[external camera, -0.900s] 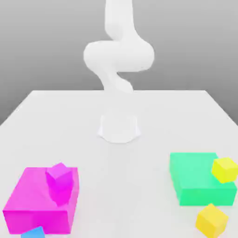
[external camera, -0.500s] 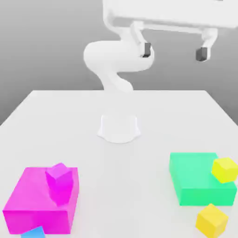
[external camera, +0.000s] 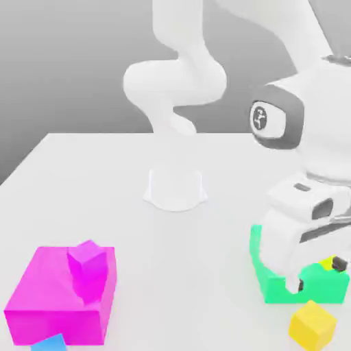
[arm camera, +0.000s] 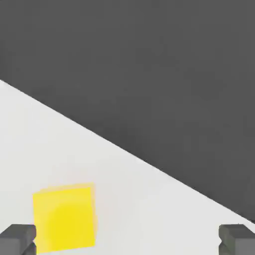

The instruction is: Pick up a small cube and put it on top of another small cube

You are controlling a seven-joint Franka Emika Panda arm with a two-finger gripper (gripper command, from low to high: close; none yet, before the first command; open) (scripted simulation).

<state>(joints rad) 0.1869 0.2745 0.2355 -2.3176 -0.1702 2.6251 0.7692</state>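
The robot base point(external camera: 175, 188) stands mid-counter point(external camera: 82, 178). Toward the exterior view's left, a small cube point(external camera: 87, 260) sits on a big block point(external camera: 58, 301), with another cube point(external camera: 49, 343) at the block's near edge. Toward the exterior view's right, the arm's hand point(external camera: 301, 240) hangs over a slab point(external camera: 274, 284); a cube point(external camera: 313, 325) lies just before the slab.

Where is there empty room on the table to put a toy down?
The white table is bare across the middle, between the magenta slab and the green slab, and around the robot base. It's crowded by the green slab, where the gripper hangs near the golden cube.
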